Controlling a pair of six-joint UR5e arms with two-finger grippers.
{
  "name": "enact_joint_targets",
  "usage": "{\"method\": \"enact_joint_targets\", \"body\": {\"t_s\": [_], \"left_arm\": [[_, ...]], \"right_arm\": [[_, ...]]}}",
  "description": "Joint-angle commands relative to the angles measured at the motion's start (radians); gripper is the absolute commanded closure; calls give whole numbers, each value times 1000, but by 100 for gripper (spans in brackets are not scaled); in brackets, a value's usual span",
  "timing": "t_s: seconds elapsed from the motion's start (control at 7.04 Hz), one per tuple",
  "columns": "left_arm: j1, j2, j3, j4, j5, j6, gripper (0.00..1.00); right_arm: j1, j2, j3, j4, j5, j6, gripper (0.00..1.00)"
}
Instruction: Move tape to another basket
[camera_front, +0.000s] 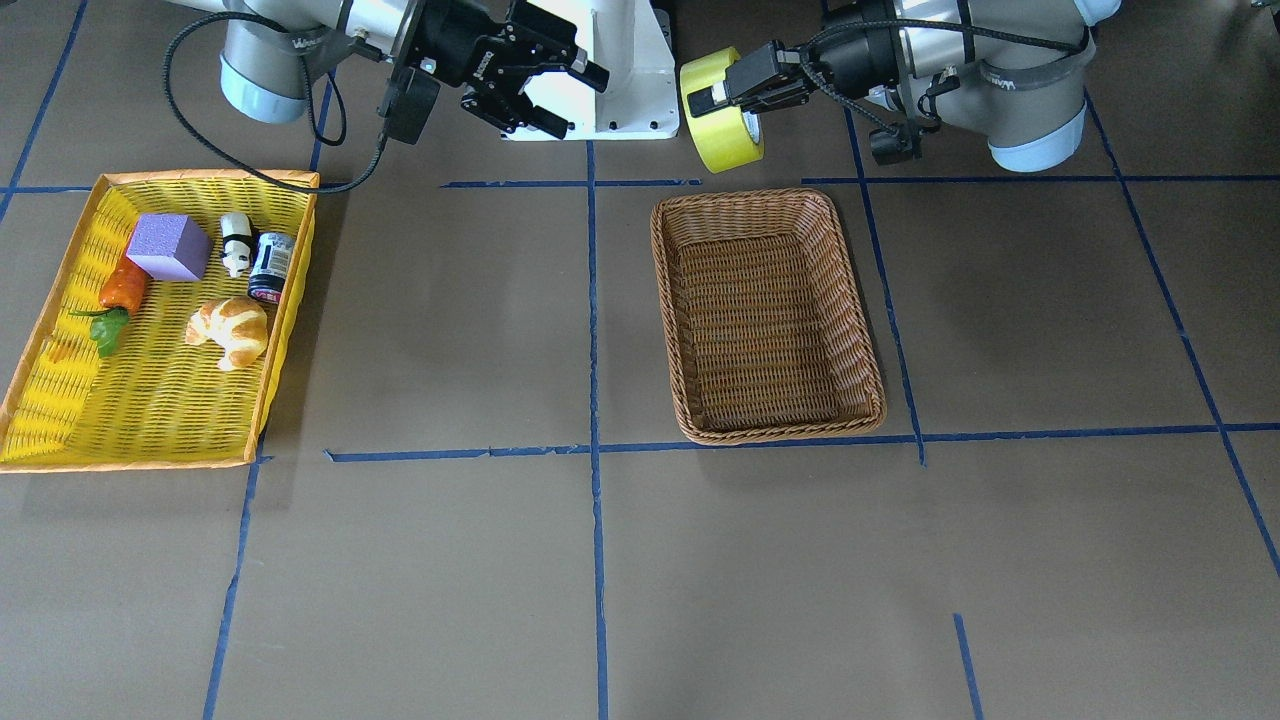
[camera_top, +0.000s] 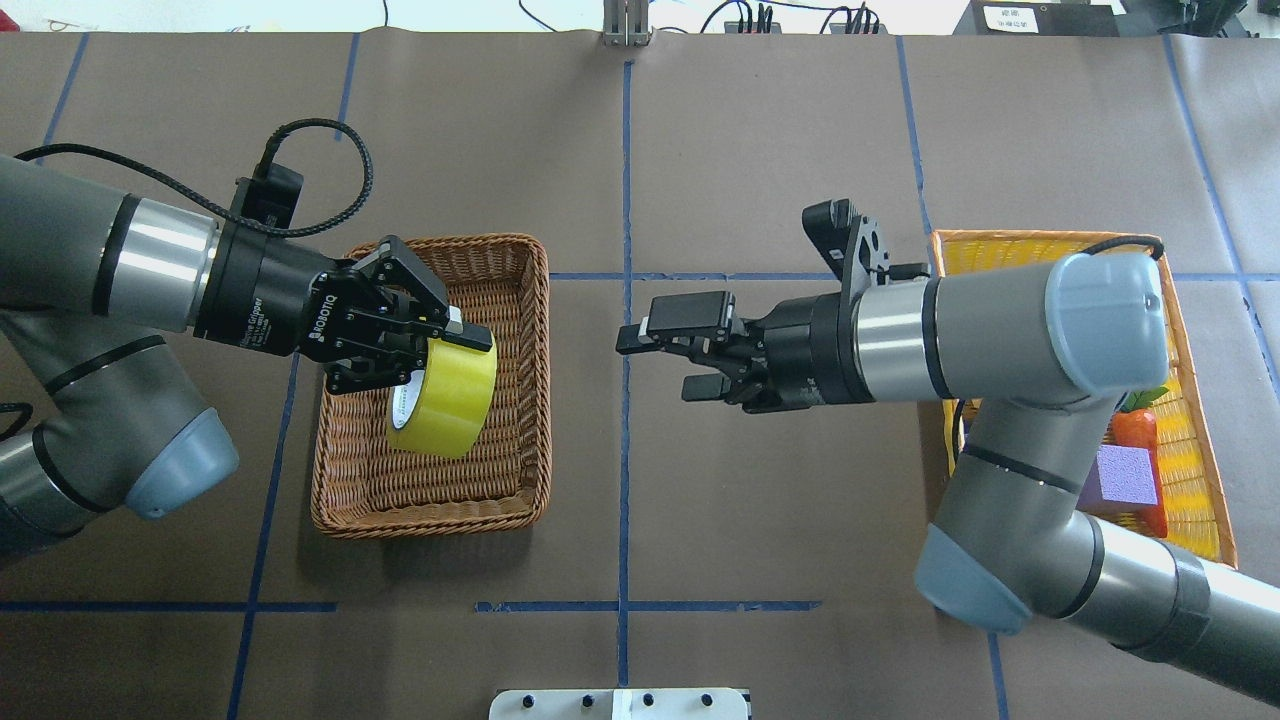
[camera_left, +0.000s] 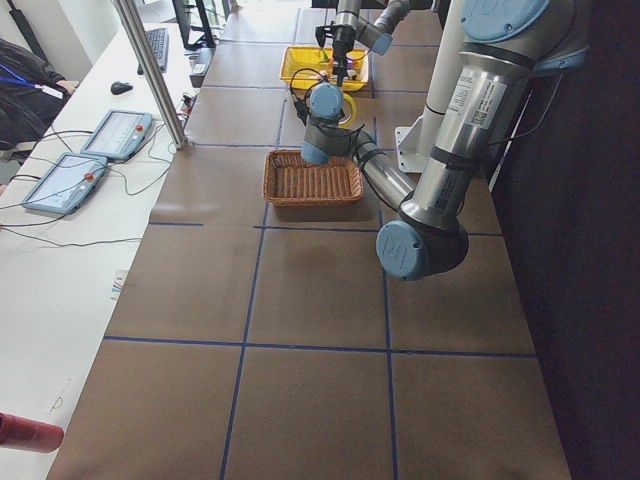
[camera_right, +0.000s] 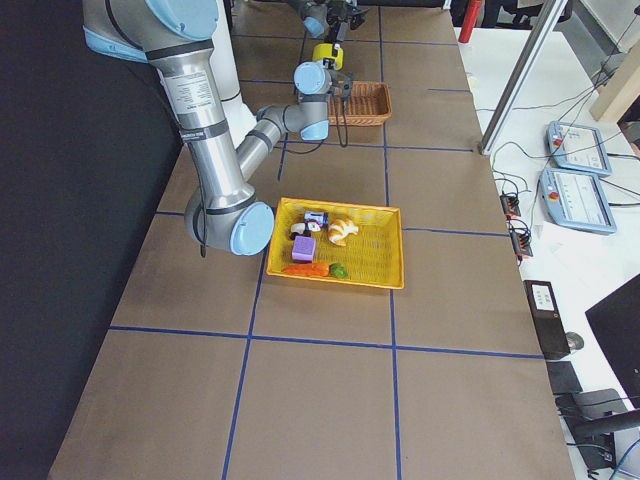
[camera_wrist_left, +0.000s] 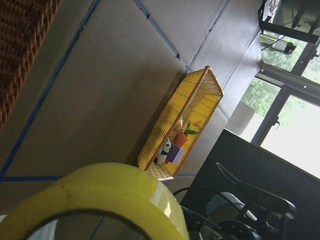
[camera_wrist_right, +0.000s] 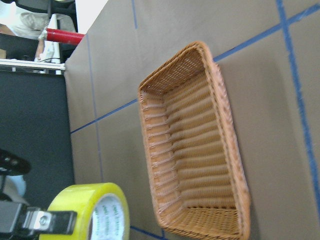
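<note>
1. My left gripper (camera_top: 428, 345) is clamped on the wide roll of translucent yellow packing tape with a white core (camera_top: 452, 398). As far as I can see, 1 finger sits inside the core and 1 outside, pinching the wall. That grip keeps the roll on edge and stops it from swinging.
2. The tape hangs in the air over the rectangular brown woven wicker basket (camera_top: 545, 400) and touches neither its rim nor its floor. The front-facing view suggests it is nearer the end of the basket closest to my base.
3. I judge the carry nearly done; lowering and letting go remain. The basket holds nothing, so there is room. A roll released on edge from high up could roll or bounce, so a low release looks safer.
4. My right gripper (camera_top: 662, 362) is spread wide and holds nothing. It sits between the 2 baskets with its fingers pointing toward my left one, clear of the drop.
5. The bright yellow tray-basket with an orange rim (camera_front: 200, 178) lies well apart. It holds a purple foam block (camera_front: 168, 247), a toy croissant (camera_front: 230, 330) and an orange toy carrot (camera_front: 125, 285).
</note>
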Motion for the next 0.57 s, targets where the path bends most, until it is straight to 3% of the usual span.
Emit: {"method": "enact_joint_targets", "body": {"t_s": [0.0, 0.28, 0.43], "left_arm": [[4, -2, -17, 303, -8, 272, 100], [30, -6, -17, 571, 21, 516, 100], [90, -9, -16, 719, 137, 639, 100]], "right_arm": [[90, 0, 5, -263, 39, -192, 0], [157, 0, 42, -585, 53, -448, 0], [191, 2, 60, -749, 53, -621, 0]]}}
